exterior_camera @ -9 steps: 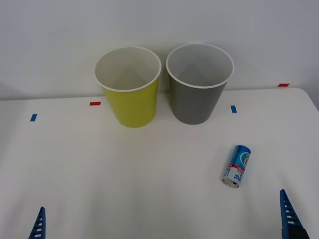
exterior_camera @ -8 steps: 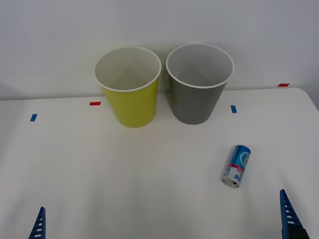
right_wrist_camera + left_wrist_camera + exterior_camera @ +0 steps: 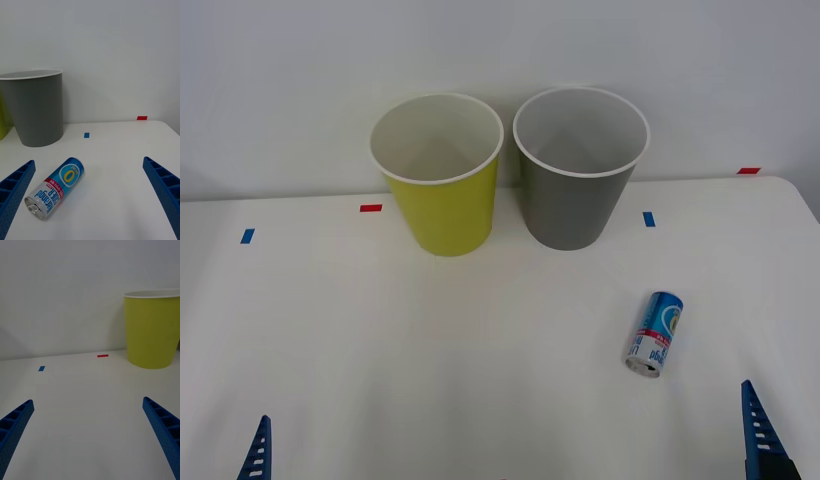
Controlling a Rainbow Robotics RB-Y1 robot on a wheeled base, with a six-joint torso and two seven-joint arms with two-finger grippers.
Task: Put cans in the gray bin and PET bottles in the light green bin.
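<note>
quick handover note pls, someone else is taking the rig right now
Left gripper: open, holding nothing, well above the near left of the table.
Right gripper: open, holding nothing, well above the near right, with the can just ahead of it.
Can: lying on its side on the table's right half, nearer the robot than the gray bin, touching nothing.
Light green bin: upright at the back, beside the gray bin and to its left.
Done: nothing sorted yet; what shows of both bins' insides is bare.
Left: pick up the can, probably with the right gripper, and drop it in the gray bin.
</note>
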